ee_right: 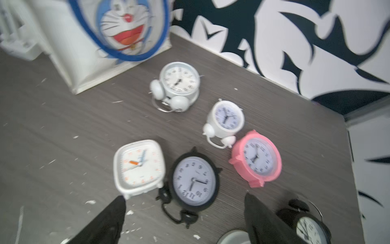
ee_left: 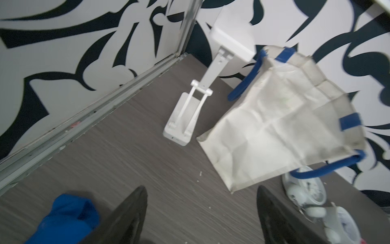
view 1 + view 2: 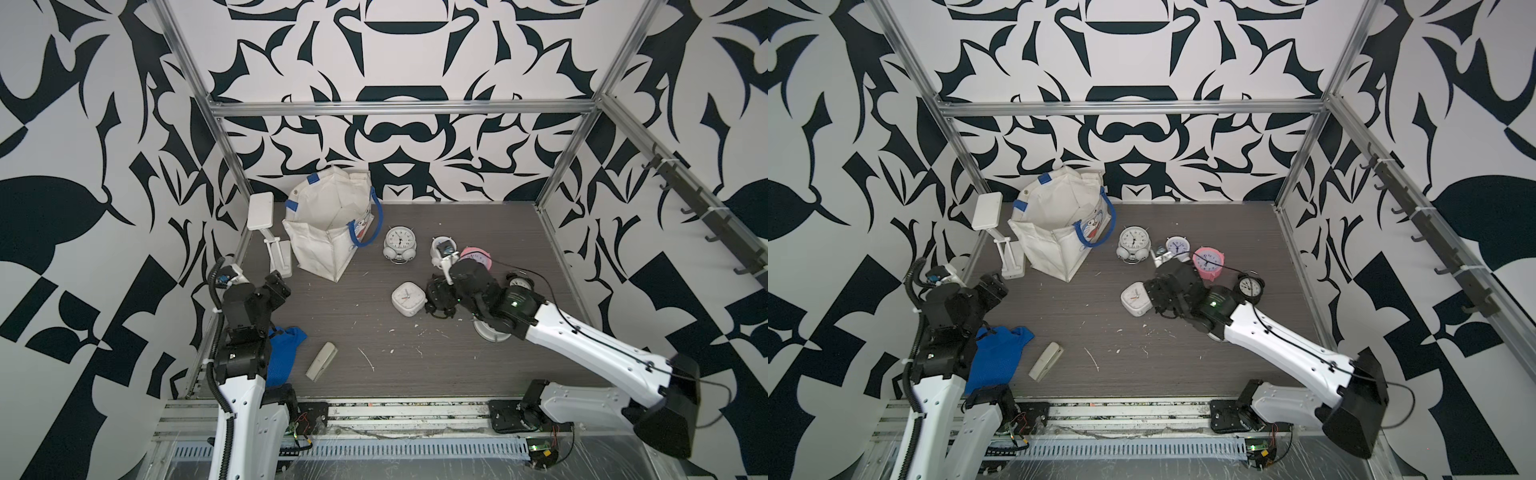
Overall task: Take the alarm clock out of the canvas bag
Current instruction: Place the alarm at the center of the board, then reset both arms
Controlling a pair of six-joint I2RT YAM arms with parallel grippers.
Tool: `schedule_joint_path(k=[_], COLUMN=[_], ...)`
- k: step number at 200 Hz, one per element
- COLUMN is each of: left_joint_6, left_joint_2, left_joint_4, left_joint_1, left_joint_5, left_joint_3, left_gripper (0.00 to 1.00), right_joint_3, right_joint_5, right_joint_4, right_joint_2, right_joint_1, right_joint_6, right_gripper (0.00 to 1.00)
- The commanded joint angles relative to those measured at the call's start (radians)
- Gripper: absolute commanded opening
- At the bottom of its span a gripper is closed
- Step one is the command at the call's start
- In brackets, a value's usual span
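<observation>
The off-white canvas bag with blue handles stands upright and open at the back left; only cloth shows inside it. A black twin-bell alarm clock lies face up on the table, partly between the tips of my right gripper, which hovers over it open and touches nothing. In the top views the right gripper hides that clock. My left gripper is open and empty near the left edge, short of the bag.
Other clocks lie around the right gripper: white square, white twin-bell, small white, pink, black. A white folding stand, blue cloth, beige stapler and a grey round base are also there.
</observation>
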Motion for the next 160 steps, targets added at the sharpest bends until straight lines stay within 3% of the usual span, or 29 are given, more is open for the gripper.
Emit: schedule_joint_path(k=[1, 36, 74, 106, 148, 160], left_joint_6=[0.054, 0.115, 0.175, 0.202, 0.246, 0.264], left_joint_2=[-0.038, 0.014, 0.152, 0.343, 0.576, 0.646], left_joint_4=[0.282, 0.426, 0.71, 0.908, 1.143, 1.218], left_joint_1=[-0.005, -0.006, -0.006, -0.006, -0.007, -0.008], left_joint_5=[-0.141, -0.253, -0.267, -0.219, -0.182, -0.169], left_joint_3=[-0.156, -0.273, -0.376, -0.392, -0.358, -0.346], left_gripper=[0.83, 0.84, 0.9, 0.91, 0.92, 0.93], right_joint_3=[-0.157, -0.403, -0.548, -0.64, -0.676, -0.663], right_joint_5=[0.039, 0.104, 0.042, -0.028, -0.05, -0.086], right_joint_4=[0.192, 0.325, 0.497, 0.764, 1.259, 1.31], right_joint_2=[-0.164, -0.347, -0.324, -0.153, 0.211, 0.272], right_joint_1=[-0.083, -0.301, -0.531, -0.65, -0.657, -0.676], right_joint_6=[0.008, 0.016, 0.011, -0.03, -0.144, -0.095], right_gripper=[0.99, 1.0, 1.0, 1.0, 1.0, 1.0])
